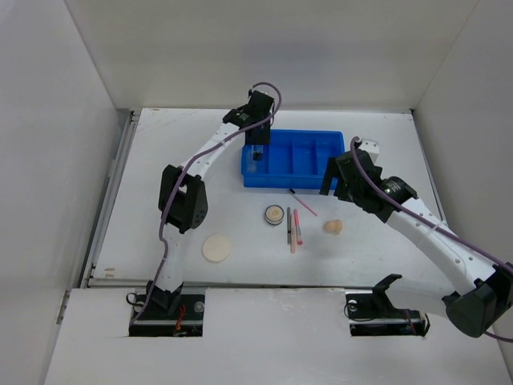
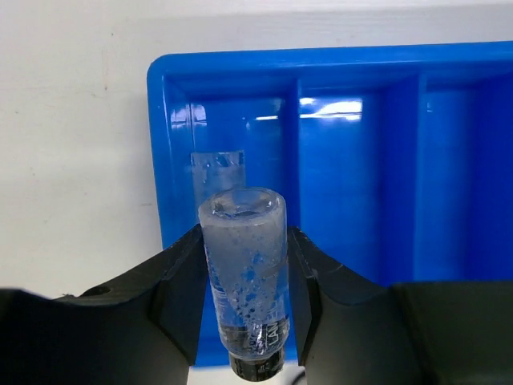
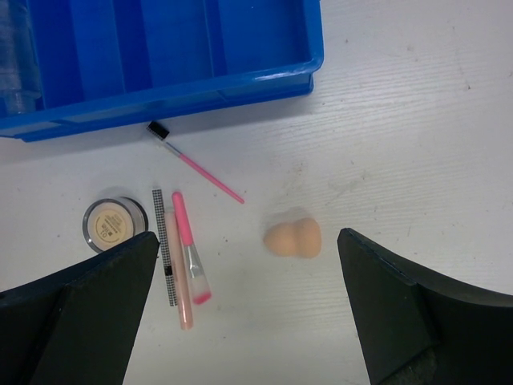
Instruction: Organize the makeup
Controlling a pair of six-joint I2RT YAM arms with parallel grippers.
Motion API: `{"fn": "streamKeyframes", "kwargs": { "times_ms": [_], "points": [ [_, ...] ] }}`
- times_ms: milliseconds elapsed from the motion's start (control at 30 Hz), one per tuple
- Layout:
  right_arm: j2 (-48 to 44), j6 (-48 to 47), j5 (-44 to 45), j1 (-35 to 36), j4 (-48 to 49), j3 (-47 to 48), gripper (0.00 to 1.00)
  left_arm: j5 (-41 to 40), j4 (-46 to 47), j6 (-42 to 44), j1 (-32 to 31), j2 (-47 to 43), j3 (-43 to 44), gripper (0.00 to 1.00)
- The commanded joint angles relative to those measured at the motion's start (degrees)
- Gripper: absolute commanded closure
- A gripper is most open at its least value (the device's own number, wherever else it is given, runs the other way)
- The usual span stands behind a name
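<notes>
"Cream thing, far left: what was it?"

"One cream round puff (image 1: 216, 248), flat on the white counter (image 1: 160, 160) and well apart from everything else. It looked not yet sorted."

"And the left arm?"

"The left end effector (image 2: 244, 273) was closed partway onto one clear plastic tube (image 2: 243, 257), with a finger pressed to each side. The tube's clear end sat nearer the wrist, and its black cap pointed down over the left-end compartment of the blue divided plastic tray (image 2: 159, 160). I judged it was held there to be released into that slot. Whether it touched the floor, I couldn't tell."

"How many compartments?"

"Four, as far as the overhead view showed."

"Further right?"

"On the counter in front of the tray lay one round beige compact (image 3: 115, 224). Beside it were three slim sticks lying side by side: a dark checkered pencil (image 3: 164, 241), a peach pencil (image 3: 180, 281) and a pink brush (image 3: 186, 233). Then came one thin pink wand (image 3: 204, 172) with a black tip, aslant near the tray wall, and one peach egg-shaped sponge (image 3: 293, 238) lying alone."

"The right arm?"

"The right end effector (image 3: 248, 241) hung spread wide and held nothing, above the gap between the sticks and the sponge. It was probably placed there for the next pick."
</notes>
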Motion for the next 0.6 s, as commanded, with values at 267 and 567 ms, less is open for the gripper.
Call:
{"fn": "streamKeyframes", "kwargs": {
  "times_ms": [267, 567],
  "points": [
    [-1.97, 0.55, 0.5, 0.41, 0.28, 0.39, 0.0, 2.89, -0.66, 0.49, 0.7, 5.41, 6.16, 0.64],
    [-1.97, 0.55, 0.5, 0.41, -0.25, 0.39, 0.0, 0.96, -1.72, 0.49, 0.7, 1.64, 6.08, 0.21]
  ]
}}
